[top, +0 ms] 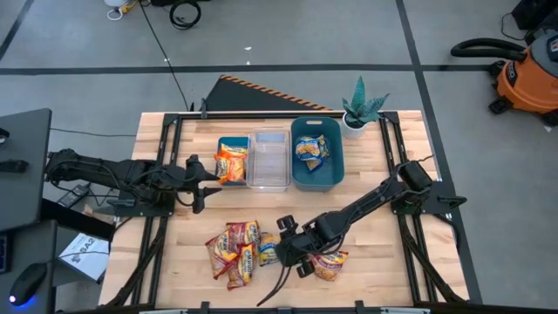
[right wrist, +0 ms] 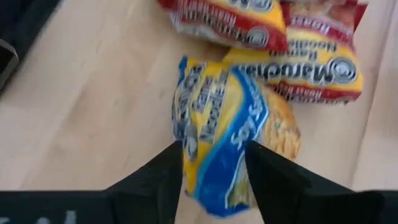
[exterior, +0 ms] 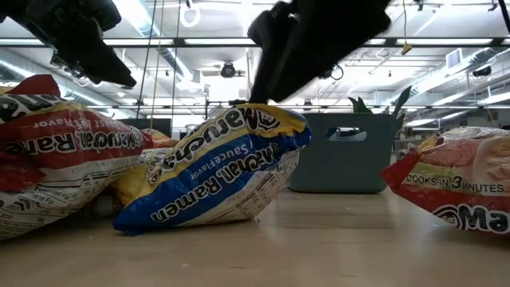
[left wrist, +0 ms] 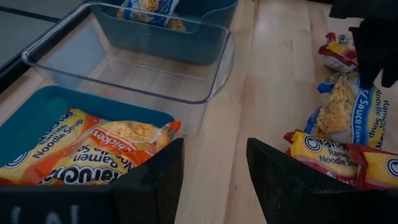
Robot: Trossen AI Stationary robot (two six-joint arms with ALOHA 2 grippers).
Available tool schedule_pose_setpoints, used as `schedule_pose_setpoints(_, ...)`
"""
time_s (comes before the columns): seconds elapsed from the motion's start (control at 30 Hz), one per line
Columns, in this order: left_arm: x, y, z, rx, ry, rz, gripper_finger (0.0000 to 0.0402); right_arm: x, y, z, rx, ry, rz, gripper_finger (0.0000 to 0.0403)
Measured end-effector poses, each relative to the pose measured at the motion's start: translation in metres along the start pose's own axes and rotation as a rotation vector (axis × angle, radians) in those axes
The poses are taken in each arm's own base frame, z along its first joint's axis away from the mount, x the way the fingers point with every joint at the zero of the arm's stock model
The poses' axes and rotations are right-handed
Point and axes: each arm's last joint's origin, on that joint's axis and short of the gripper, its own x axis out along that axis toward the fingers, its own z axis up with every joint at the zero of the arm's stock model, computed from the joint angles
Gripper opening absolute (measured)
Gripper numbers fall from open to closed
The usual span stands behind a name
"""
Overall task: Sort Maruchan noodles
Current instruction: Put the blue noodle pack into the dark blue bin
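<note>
Blue packet (right wrist: pixel 224 130) between right gripper (right wrist: pixel 211 171) fingers; three bins (top: pixel 268 160).

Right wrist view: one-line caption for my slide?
Right gripper straddles a blue-and-yellow ramen packet on the wooden table, red packets beyond.

The 2 arms, left arm (top: pixel 113 174) and right arm (top: pixel 375 205), are matte black, built of jointed segments with bulky rounded housings, each ending in 2 flat, dark, wedge-shaped fingers (left wrist: pixel 155 180), and thin black cables trail off beside the left arm.
</note>
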Motion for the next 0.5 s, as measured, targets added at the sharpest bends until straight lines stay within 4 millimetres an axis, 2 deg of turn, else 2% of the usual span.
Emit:
schedule_pose_setpoints(0.23, 0.000, 0.000, -0.001, 0.002, 0.007, 0.002, 0.0180, 0.007, 0.000, -0.013, -0.019, 0.053, -0.028, 0.0119)
schedule_pose_setpoints(0.4, 0.000, 0.000, -0.001, 0.002, 0.007, 0.002, 0.0180, 0.014, -0.005, -0.022, -0.020, 0.077, -0.060, 0.0063)
schedule_pose_setpoints(0.5, 0.000, 0.000, -0.001, 0.005, 0.006, 0.002, 0.0180, 0.014, -0.008, -0.020, -0.014, 0.068, -0.067, 0.0027)
